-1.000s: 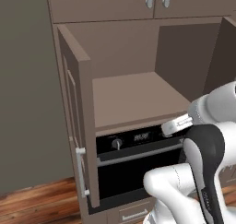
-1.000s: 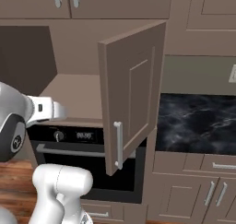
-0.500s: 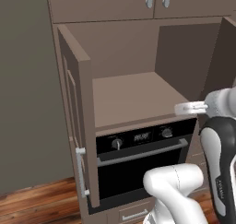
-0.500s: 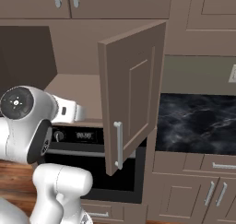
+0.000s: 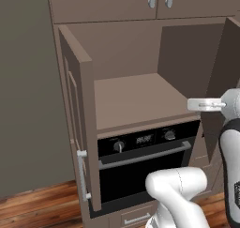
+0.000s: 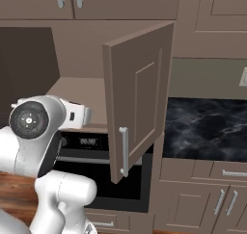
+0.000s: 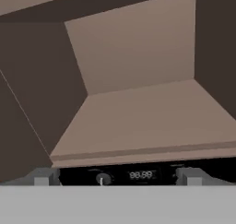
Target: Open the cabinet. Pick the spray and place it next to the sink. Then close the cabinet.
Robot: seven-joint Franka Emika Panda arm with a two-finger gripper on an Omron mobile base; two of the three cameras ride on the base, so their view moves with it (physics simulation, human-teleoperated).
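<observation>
Both doors of the cabinet [image 5: 126,95] stand swung wide, the left door [image 5: 77,124] angled out toward us and the right door [image 6: 140,98] hanging out over the black oven [image 5: 140,161], with the tan shelf [image 7: 147,117] bare in every view. The gripper [image 7: 117,177] hovers in front of the opening at about shelf height, its two fingertips [image 7: 44,177] spread as wide as they go and gripping nothing. As for the spray, I cannot tell where it is.
</observation>
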